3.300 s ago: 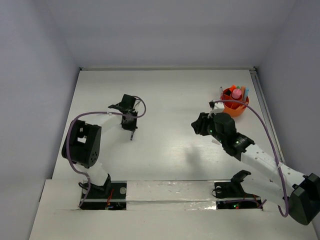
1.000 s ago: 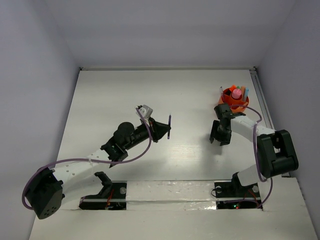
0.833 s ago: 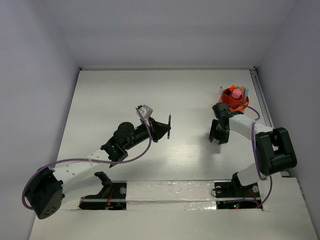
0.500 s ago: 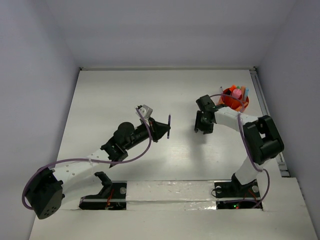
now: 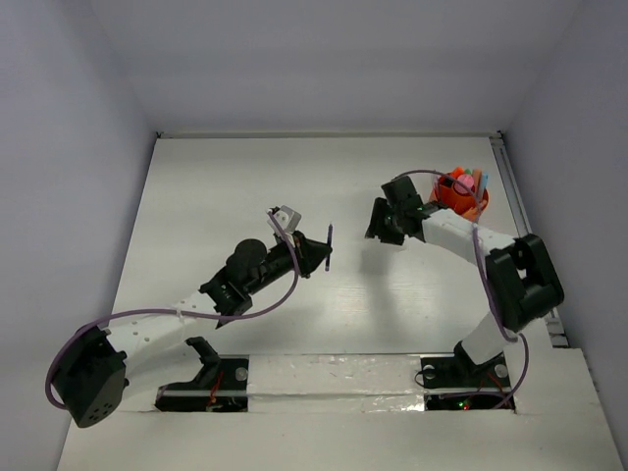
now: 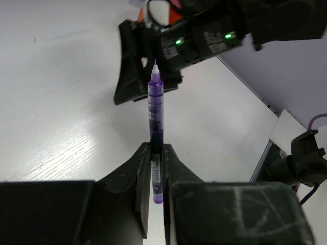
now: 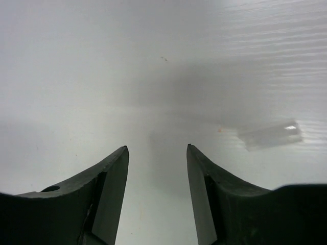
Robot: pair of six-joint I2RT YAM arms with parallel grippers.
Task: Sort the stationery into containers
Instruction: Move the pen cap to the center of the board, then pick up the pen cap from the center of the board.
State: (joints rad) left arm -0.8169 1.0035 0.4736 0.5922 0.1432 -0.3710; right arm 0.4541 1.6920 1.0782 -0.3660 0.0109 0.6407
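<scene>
My left gripper (image 5: 316, 253) is shut on a purple pen (image 5: 329, 247) and holds it above the middle of the table. In the left wrist view the pen (image 6: 155, 117) stands up between the fingers (image 6: 142, 176), white tip away from the camera. My right gripper (image 5: 376, 226) is open and empty, a little right of the pen; in its wrist view (image 7: 157, 148) only bare table shows between the jaws. The orange cup (image 5: 460, 199) stands at the far right, holding several pens and a pink piece.
The table (image 5: 324, 177) is walled at the back and sides. A metal rail (image 5: 515, 211) runs along its right edge. The right arm's black body (image 6: 204, 35) fills the left wrist view behind the pen tip.
My right gripper has swung left from beside the orange cup toward the middle. My left gripper, earlier a little left of the middle, now holds the purple pen aloft and has barely moved in the last second.
</scene>
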